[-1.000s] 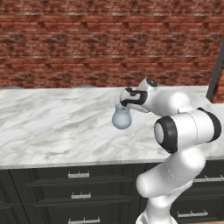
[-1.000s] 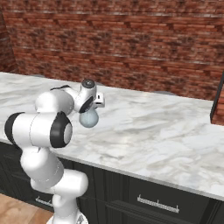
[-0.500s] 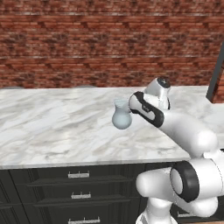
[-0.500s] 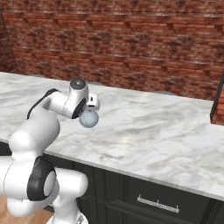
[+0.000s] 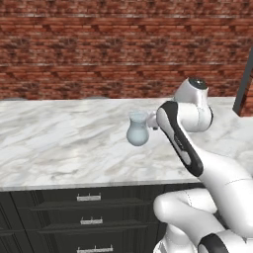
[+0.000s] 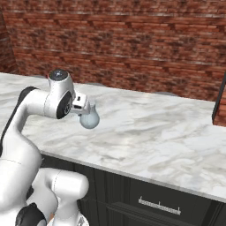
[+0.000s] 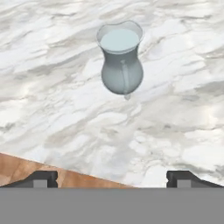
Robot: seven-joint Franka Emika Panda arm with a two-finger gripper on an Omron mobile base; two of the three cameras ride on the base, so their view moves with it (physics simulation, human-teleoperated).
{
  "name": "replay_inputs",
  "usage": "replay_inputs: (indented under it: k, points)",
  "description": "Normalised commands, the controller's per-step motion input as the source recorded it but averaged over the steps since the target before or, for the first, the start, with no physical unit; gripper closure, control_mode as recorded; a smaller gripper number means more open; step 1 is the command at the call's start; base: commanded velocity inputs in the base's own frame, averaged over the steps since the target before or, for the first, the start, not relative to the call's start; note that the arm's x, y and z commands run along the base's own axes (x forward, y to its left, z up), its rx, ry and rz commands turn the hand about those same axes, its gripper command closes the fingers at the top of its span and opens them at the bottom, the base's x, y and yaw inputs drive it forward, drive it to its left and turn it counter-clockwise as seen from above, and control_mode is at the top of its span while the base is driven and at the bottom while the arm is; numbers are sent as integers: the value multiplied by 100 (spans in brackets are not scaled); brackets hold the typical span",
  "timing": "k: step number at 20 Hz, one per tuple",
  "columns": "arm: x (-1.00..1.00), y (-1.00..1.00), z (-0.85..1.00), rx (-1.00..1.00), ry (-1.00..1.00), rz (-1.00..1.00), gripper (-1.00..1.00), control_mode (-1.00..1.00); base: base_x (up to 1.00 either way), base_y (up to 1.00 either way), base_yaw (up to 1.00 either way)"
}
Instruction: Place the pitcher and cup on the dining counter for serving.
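Glass, pale blue-grey and translucent, the pitcher (image 5: 138,130) stands upright on the veined marble tabletop of the dining counter (image 5: 59,143), roughly midway between its front edge and the brick wall (image 5: 99,49) behind. The tool (image 7: 112,179) sits with its two dark fingertips (image 7: 41,178) spread wide apart and nothing between them; in the hand view the pitcher lies well ahead of the tips, clear of both. In the two base views the white arm's wrist is close beside the pitcher on the side nearer the robot, though whether any part touches the glass I cannot tell.

Judging by this, the pitcher's half of the task looks finished: it rests on the serving surface and is let go. The step in hand seems to be the pull-away from it. The next move calls for lifting the arm clear without nudging the bulbous body, then going for the cup.

Around it the marble is bare. Black cabinets with silver-handled drawers (image 5: 89,197) run below the front edge, and a dark slanted post (image 6: 220,101) rises at the far right. The only thing in the way of a clean withdrawal is the pitcher itself.
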Motion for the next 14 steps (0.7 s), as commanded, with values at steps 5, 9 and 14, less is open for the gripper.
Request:
replay_inputs:
  k: [5, 9, 14]
  points:
    - [-100, 0, 21, -2, -2, -7, -100, -100, 0, 0, 0]
    - [-100, 0, 0, 0, -11, 0, -100, -100, 0, 0, 0]
    - [-60, 0, 0, 0, -5, -1, -100, 100, -40, -9, -13]
